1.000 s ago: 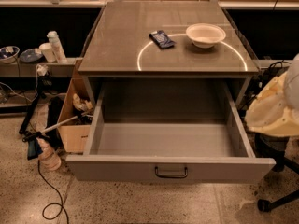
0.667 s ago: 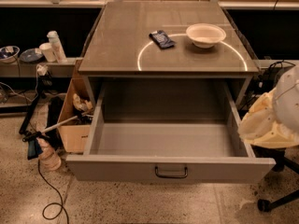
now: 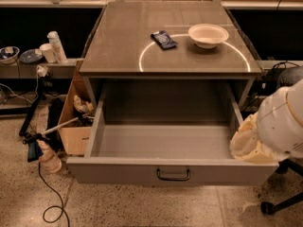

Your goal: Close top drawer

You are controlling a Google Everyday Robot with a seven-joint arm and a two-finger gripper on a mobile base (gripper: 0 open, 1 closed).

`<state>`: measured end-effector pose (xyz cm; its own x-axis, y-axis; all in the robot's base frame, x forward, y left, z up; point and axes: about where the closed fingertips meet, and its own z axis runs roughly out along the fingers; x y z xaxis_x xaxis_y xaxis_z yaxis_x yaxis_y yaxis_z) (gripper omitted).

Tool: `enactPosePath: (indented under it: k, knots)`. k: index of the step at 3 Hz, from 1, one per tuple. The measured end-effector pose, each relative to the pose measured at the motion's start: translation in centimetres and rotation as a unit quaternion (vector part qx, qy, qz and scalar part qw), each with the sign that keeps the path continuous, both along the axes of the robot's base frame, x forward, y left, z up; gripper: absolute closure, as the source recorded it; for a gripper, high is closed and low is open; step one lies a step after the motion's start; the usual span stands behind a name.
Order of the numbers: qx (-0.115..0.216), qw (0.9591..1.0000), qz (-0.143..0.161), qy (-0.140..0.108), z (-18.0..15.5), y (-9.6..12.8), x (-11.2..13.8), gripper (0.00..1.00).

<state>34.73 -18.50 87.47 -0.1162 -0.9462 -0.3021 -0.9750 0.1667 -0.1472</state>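
Clearly, the top drawer [image 3: 161,143] was pulled all the way out toward the camera, and nothing lay inside it. Its small dark handle [image 3: 173,175] sat in the middle of the flat front. The tool [image 3: 247,146] was at the right side of the drawer, up against or just over the side wall near the front corner, on the end of a big white arm [image 3: 284,122]. I could not tell if the tool was apart or together. A push from that corner alone could go wrong: the drawer might twist and get stuck, and the tool might slip off the edge or get caught between the drawer and the frame. Above the drawer, the grey surface [image 3: 118,46] held a white bowl [image 3: 208,35] and a dark packet [image 3: 164,39] just beside it, with a bright ring of light around them. A hard slam could shake them. To the left stood a cardboard box [image 3: 75,136] of odds and ends, a bottle [image 3: 56,46] on a low shelf, and a cable [image 3: 52,207] on the speckled floor [image 3: 142,207].
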Motion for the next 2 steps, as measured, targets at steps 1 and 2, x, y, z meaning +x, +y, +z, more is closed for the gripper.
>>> enactPosePath:
  k: [1, 2]
  knots:
    - [-0.005, 0.9999, -0.011, -0.002, -1.8, -0.1, -0.4, 1.0]
    - [-0.011, 0.9997, -0.023, 0.003, -4.6, -0.2, -0.5, 1.0]
